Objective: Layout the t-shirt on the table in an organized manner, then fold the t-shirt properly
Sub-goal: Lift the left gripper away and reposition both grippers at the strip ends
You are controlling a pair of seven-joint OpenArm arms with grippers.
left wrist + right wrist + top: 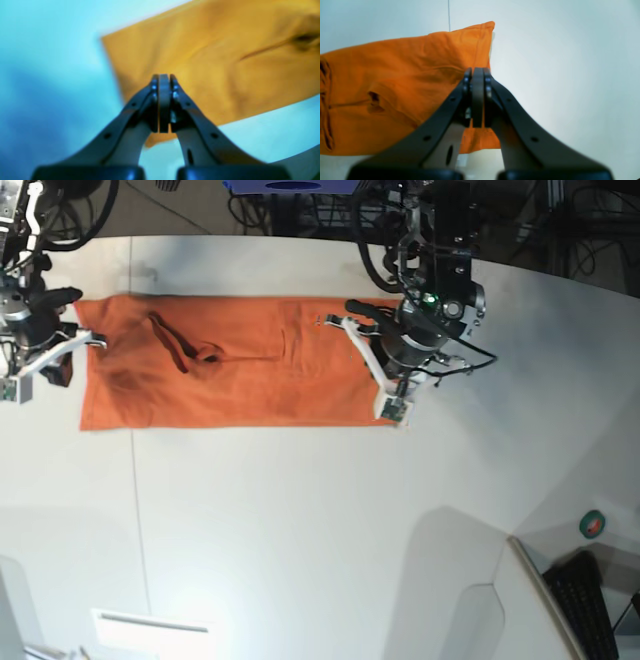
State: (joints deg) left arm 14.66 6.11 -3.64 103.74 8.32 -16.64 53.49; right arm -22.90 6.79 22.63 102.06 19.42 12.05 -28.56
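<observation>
The orange t-shirt (pixel 230 370) lies on the white table (pixel 300 520) as a long flat band with a ridge of wrinkles near its left part. My left gripper (pixel 163 76) is shut, its tips over one short end of the t-shirt (pixel 225 62), with no cloth showing between the jaws. In the base view the left gripper (pixel 358 310) sits at the shirt's right end. My right gripper (pixel 477 70) is also shut and hovers at the other short end of the t-shirt (pixel 395 75), beside its hemmed edge. In the base view the right gripper (pixel 66 297) is near the shirt's far left corner.
A thin dark seam (pixel 135 500) runs across the table under the shirt's left part. A keyboard (pixel 590 600) and a green tape roll (pixel 593 524) sit on a lower surface at the right. Cables and dark gear line the back edge.
</observation>
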